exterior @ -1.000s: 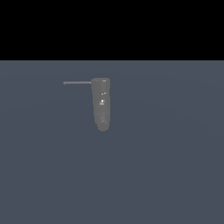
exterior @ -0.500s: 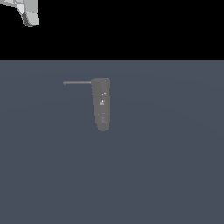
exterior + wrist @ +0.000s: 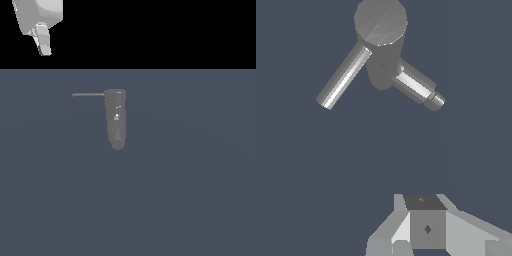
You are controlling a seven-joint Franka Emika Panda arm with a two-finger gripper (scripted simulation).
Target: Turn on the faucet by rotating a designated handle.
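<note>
From my wrist camera I see the faucet [image 3: 381, 30] end-on, round cap facing me, the handle [image 3: 343, 76] and a shorter spout [image 3: 416, 86] sticking out either side. My gripper [image 3: 426, 227] sits well apart from both; finger state unclear.

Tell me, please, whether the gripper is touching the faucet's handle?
Apart. The exterior view shows the gripper high above, well clear of the handle.

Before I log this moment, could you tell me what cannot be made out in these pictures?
- Gripper, exterior view: cut off by the top edge; whether the jaws are open is unclear.
- Gripper, wrist view: only part of it shows at the picture's edge.
- Faucet, exterior view: the white specks are too small to read.
- Handle: no contact visible.
</note>
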